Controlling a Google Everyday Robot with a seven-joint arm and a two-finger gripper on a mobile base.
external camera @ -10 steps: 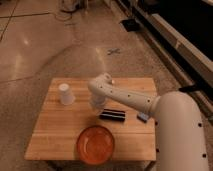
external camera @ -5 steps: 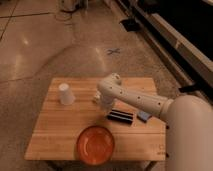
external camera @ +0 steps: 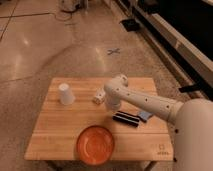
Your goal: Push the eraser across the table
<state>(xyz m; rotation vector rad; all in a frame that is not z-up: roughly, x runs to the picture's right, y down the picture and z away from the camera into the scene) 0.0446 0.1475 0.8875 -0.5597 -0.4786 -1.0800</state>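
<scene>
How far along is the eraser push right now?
Done: the arm is over the table, with the gripper low, just above-left of the eraser. In hand: pushing the eraser to the right. Left: the rest of the push; the eraser lies at the right side beside a small blue piece, with the orange bowl and white cup nearby.

One table (external camera: 60, 135) carries five things: one eraser (external camera: 125, 119) just below the pincer (external camera: 111, 106), one blue piece (external camera: 144, 116) to the pincer's right, one bottle (external camera: 99, 96) touching its left side, one white cup (external camera: 66, 94) farther left, one orange bowl (external camera: 95, 144) below.
</scene>
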